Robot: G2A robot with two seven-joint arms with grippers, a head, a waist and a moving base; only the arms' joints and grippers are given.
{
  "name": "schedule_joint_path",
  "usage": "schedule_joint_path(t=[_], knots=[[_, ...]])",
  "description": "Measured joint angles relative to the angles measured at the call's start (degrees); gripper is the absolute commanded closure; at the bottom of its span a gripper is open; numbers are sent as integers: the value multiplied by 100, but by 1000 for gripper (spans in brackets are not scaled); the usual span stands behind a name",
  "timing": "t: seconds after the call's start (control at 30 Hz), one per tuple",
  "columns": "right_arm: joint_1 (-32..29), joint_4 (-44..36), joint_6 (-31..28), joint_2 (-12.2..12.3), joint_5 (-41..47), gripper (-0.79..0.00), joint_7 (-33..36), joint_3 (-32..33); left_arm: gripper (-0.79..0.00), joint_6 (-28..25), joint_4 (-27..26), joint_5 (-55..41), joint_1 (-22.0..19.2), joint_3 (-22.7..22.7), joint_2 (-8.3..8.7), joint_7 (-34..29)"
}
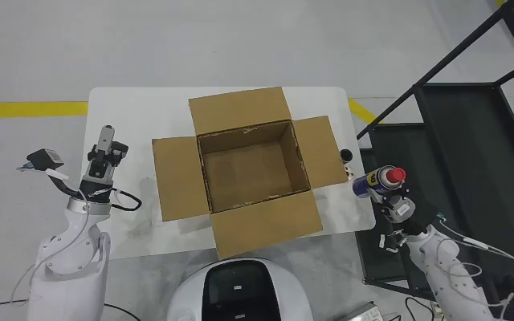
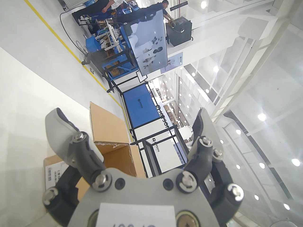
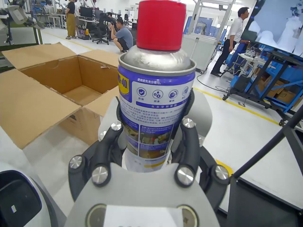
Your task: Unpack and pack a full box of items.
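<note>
Gripping the spray can around its lower body, the right gripper has its fingers pressed against either side of the label. The can's long axis runs upright across those fingers, red cap farthest from the wrist and pointing roughly upward. From this claw the cardboard box lies to the robot's left and a little lower. Its four flaps are folded outward, its mouth is open, and the part of its floor that shows is bare. The nearest flap reaches out toward the claw, and the claw itself hangs beyond the edge of the table, well clear of the box walls. If the can is to go in, my judgement is that the move turns on this sideways offset. The can must travel leftward over that flap and wall before it can go down base first, and keeping its axis upright would spare the cap from catching the rim. The left gripper sits on the far side of the box from the can, fingers spread wide with nothing between them, so the right arm is plainly the nearer one.
</note>
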Motion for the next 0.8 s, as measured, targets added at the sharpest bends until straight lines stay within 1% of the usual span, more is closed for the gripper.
schedule_joint_path(t=[0.13,0.63,0.8], knots=[[106,175,-11,18,102,0,13,-245,-785,0,0,0,0,0,0,0],[104,168,-8,17,103,0,19,-237,-785,0,0,0,0,0,0,0],[119,257,91,5,218,0,352,-256,-785,0,0,0,0,0,0,0]])
